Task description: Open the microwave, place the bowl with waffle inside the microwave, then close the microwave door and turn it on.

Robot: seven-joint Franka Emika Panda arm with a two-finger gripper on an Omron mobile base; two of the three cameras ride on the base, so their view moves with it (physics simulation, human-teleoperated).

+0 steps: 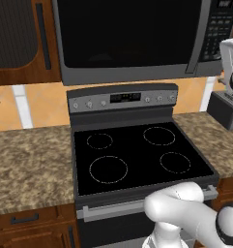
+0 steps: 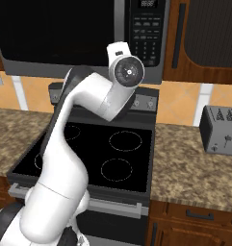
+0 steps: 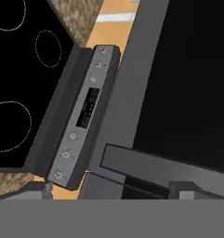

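Whether the jaws are open or closed cannot be told. The hand view looks close along the microwave door (image 3: 187,79) and its grey handle bar (image 3: 150,162). The microwave (image 1: 132,38) hangs shut above the stove (image 1: 137,155). Hooking that handle squarely, then pulling along the door's arc, seems best

Glossy black glass microwave door (image 1: 127,31) – matt grey frame, speckled stone counter (image 1: 26,164)
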